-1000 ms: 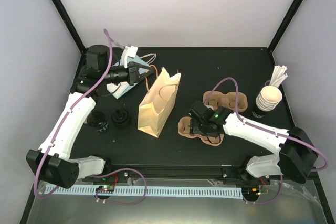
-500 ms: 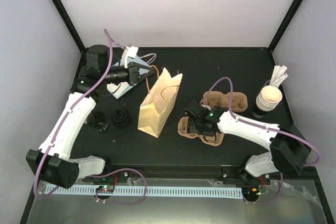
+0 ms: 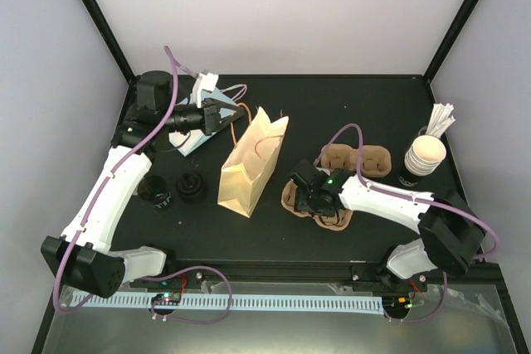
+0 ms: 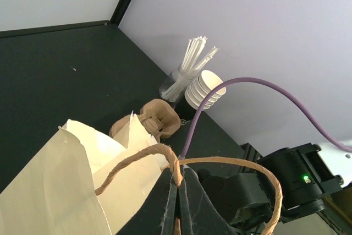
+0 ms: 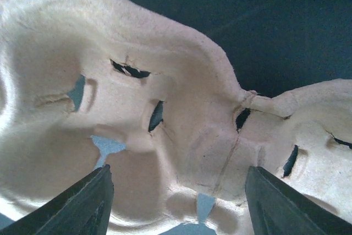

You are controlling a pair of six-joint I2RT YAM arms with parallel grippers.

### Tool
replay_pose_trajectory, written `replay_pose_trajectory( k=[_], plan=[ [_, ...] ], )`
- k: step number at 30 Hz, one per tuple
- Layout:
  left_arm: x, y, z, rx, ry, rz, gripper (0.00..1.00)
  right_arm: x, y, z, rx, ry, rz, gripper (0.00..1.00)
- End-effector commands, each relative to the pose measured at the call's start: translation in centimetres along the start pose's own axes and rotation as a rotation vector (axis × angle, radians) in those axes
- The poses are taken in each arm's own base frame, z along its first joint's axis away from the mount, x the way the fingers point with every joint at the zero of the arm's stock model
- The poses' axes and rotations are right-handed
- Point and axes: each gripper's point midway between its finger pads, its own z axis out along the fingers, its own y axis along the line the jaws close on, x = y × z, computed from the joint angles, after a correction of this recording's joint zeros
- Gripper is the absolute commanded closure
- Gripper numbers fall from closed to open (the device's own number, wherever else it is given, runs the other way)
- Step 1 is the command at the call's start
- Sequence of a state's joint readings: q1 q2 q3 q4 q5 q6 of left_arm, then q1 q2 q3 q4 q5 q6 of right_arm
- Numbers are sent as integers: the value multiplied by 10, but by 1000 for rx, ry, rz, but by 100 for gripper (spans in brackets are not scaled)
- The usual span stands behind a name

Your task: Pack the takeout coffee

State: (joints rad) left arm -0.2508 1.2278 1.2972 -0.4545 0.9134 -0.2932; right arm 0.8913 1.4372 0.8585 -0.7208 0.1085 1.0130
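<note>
The step in hand looks like taking up the near pulp carrier (image 5: 181, 97), and doing it well depends on where the right gripper (image 3: 305, 195) bites. Moulded pulp is light and soft, so the jaws should settle over a firm ridge or rim wall, not a thin slotted floor. They should close gently, enough to hold without crushing, and then lift level so the piece neither folds nor drags across the dark surface (image 3: 348, 105). The right gripper stands wide open. Its two dark fingers (image 5: 82, 202) are spread to either side of the carrier directly beneath it, and nothing is pinched between them. Whether the tips already touch the pulp cannot be told. A second carrier (image 3: 358, 157) lies just beyond this gripper, and the paper bag (image 3: 247, 167) stands near on its left. The left gripper (image 4: 179, 196) is clamped tight on the bag's twine handle (image 4: 225, 161) and holds the bag upright; it should stay steady so the mouth is easy to reach. The takeout coffee itself looks to be the two dark, lidded cups standing apart at the left, beside the left arm. The other cups seen are the nested stack (image 3: 424, 155) with white sticks, well off to the right gripper's right and out of its reach as it sits.
</note>
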Motion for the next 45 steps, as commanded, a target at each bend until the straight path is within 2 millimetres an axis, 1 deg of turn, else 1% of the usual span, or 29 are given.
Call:
replay_pose_trajectory(
  k=[1, 5, 9, 14, 15, 17, 19, 28, 33, 37, 45],
  plan=[
    [-5, -12, -3, 30, -17, 35, 98, 2, -6, 5, 31, 8, 23, 31],
    [-6, -13, -4, 28, -19, 40, 98, -6, -11, -8, 59, -28, 21, 29],
    [-6, -12, -4, 28, -17, 37, 98, -10, -9, -21, 38, -50, 23, 28],
    [-6, -12, -4, 26, -19, 38, 98, -11, -18, -28, 70, -63, 43, 24],
    [-6, -12, -4, 26, -19, 38, 99, -10, -20, -28, 75, -67, 49, 22],
    [-6, -12, -3, 26, -19, 37, 98, -10, -26, -27, 90, -76, 70, 8],
    [-6, -11, -3, 26, -19, 36, 98, -9, -26, -25, 87, -76, 72, 5],
    [-7, -13, -4, 29, -21, 40, 98, -3, -23, -6, 130, -16, 52, 5],
    [-8, -14, -4, 29, -21, 42, 98, -3, -24, -1, 142, -17, 52, 9],
    [-8, -14, -5, 29, -21, 45, 98, -1, -29, 2, 169, -11, 60, 15],
    [-8, -14, -4, 28, -20, 45, 99, -4, -40, 9, 179, -6, 113, 17]
  ],
)
